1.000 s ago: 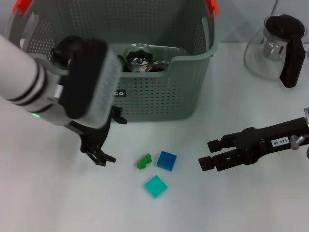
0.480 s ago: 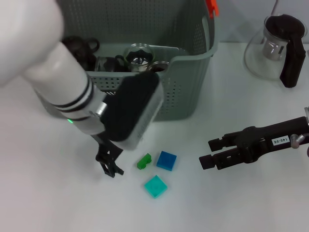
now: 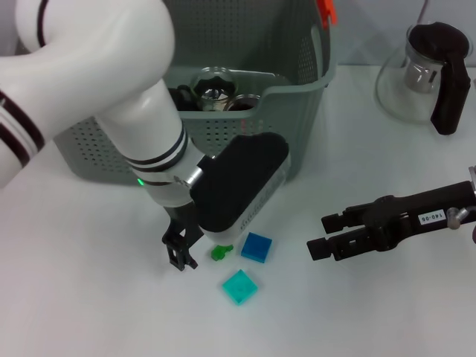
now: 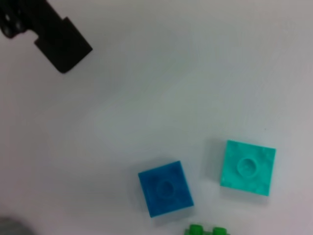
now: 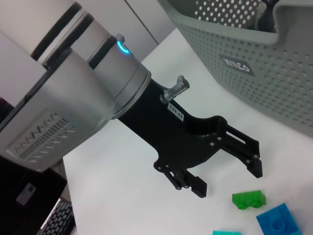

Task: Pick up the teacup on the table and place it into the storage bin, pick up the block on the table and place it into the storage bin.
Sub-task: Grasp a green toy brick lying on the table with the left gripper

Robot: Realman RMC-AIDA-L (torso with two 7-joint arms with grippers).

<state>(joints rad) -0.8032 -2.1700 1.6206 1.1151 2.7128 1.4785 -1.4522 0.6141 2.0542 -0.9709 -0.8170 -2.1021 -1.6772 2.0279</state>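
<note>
The teacup (image 3: pixel 214 88) seems already in the storage bin (image 3: pixel 297 134); the spread-fingered left gripper (image 5: pixel 222 164) hovers over the green block (image 5: pixel 249 199), nothing grasped.

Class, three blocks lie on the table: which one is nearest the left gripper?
The small green block, right beside the left gripper; the blue block and turquoise block are flat squares farther off.

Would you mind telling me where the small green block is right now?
In the head view, the green block lies on the table, just left of the blue block and beside the left gripper.
</note>
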